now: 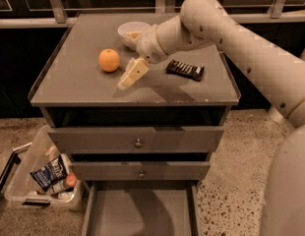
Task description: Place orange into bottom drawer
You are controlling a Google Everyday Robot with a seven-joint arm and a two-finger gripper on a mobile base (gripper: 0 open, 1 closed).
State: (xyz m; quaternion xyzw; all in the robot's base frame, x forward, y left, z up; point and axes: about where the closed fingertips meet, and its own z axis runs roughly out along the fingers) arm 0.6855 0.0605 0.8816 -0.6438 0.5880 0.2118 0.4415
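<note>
Orange (109, 60) sits on the cabinet top (83, 90), left of centre, resting on the grey surface w/ nothing touching it. Gripper (124, 82) is just right of it and a bit nearer the front edge, tilted down-left w/ its tip low over the top; a clear gap separates it from the orange. The gripper is spread wide, one finger low and the other up by the bowl; nothing seen in it. Can't tell if the tip touches the surface.

Arm (226, 33) comes in from the right, crossing above the back-right of the top. Behind the wrist is a white bowl (130, 29), partly hidden by the arm. A dark snack bar (185, 70) lies flat right of the gripper, well apart from the orange.

Below the top: two closed drawer fronts, upper (93, 140) and lower (103, 171), each w/ a small round knob. Bottom drawer (140, 213) is pulled out toward the camera, grey floor and thin side walls showing.

On the speckled floor, left of the cabinet, a clear bin (24, 193) holds snack packets
</note>
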